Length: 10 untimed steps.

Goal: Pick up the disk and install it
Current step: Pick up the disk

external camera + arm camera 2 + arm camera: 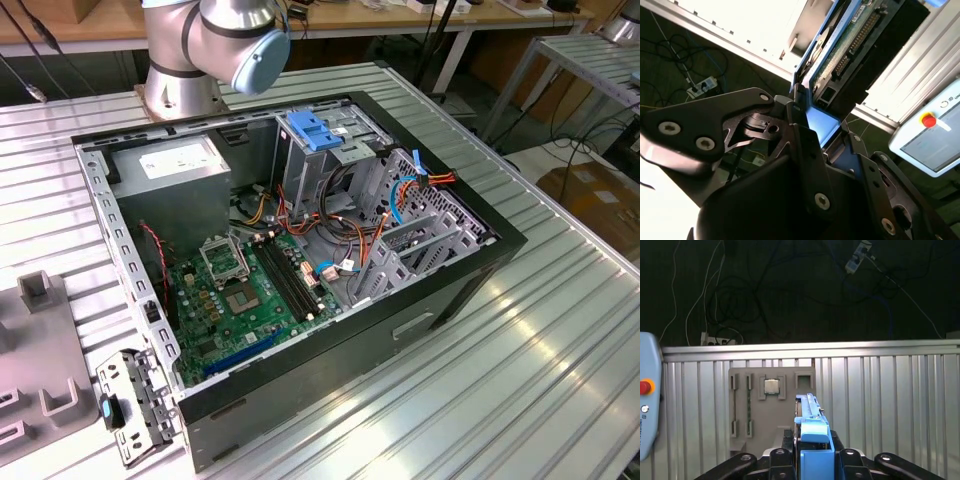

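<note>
In both wrist views my gripper (815, 462) is shut on the disk (812, 432), held on edge between the black fingers (782, 460). The first wrist view shows its bright blue carrier frame sticking out past the fingertips. In the second wrist view, the gripper (817, 132) clamps the blue frame, and the disk (855, 45) shows its dark body and green circuit board. It hangs in the air above the slatted metal table (880, 405). In the exterior view, the open computer case (480, 262) lies on its side, with grey drive bays (420, 240) at the exterior view's right.
A grey fixture plate (772, 410) carrying a chip lies on the table below the disk. A pendant with a red button (647, 395) is beside it. Inside the case are a motherboard (250, 290), a power supply (175, 170), a blue ribbed latch (315, 130) and loose cables. The arm's base (200, 50) stands behind the case.
</note>
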Each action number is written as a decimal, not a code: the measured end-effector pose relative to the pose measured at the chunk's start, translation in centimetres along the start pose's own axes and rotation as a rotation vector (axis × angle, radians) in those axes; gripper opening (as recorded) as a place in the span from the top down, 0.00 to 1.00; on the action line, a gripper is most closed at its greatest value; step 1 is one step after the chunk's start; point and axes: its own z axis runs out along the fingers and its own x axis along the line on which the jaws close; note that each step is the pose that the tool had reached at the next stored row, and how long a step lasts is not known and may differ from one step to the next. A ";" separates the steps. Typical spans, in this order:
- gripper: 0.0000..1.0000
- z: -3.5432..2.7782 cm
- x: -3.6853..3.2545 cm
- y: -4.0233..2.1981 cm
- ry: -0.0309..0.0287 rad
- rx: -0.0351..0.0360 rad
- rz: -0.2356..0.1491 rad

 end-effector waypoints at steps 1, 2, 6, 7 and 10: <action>0.63 0.00 0.00 -0.12 0.0000 0.0001 0.000; 0.63 0.00 -0.01 -0.23 0.0000 0.0001 0.000; 0.63 -0.01 -0.03 -0.70 0.0000 0.0001 0.000; 0.63 -0.02 -0.03 -0.82 0.0000 0.0001 0.000; 0.63 -0.03 -0.05 -1.45 0.0000 0.0000 0.000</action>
